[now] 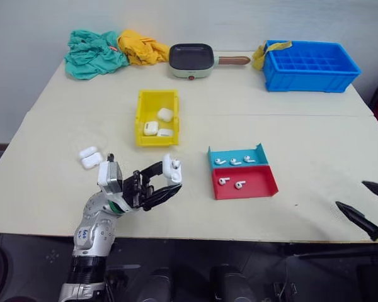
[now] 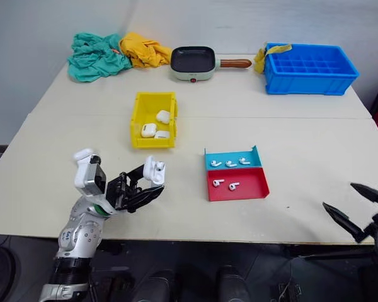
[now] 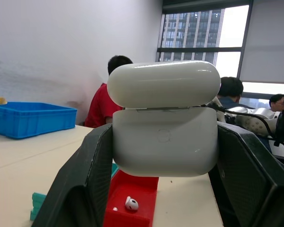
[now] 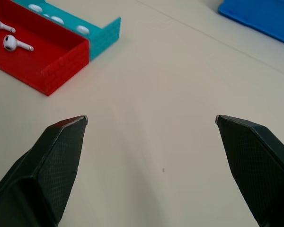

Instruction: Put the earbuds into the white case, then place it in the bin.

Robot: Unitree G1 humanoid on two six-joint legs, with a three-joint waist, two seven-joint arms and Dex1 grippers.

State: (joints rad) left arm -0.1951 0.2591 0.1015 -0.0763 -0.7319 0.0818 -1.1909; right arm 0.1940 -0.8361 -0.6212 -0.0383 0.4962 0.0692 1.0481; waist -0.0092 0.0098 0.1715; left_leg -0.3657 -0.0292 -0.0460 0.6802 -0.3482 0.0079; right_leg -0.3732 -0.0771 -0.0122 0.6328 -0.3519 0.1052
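Left end effector (image 1: 167,178) clamped shut; right end effector (image 1: 364,202) spread wide.

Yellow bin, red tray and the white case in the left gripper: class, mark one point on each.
Yellow bin (image 1: 140,112), left eye view, on its left wall.
Red tray (image 1: 259,178), left eye view, on its bare floor.
White case (image 3: 163,142), left wrist view, on its body below the lid.
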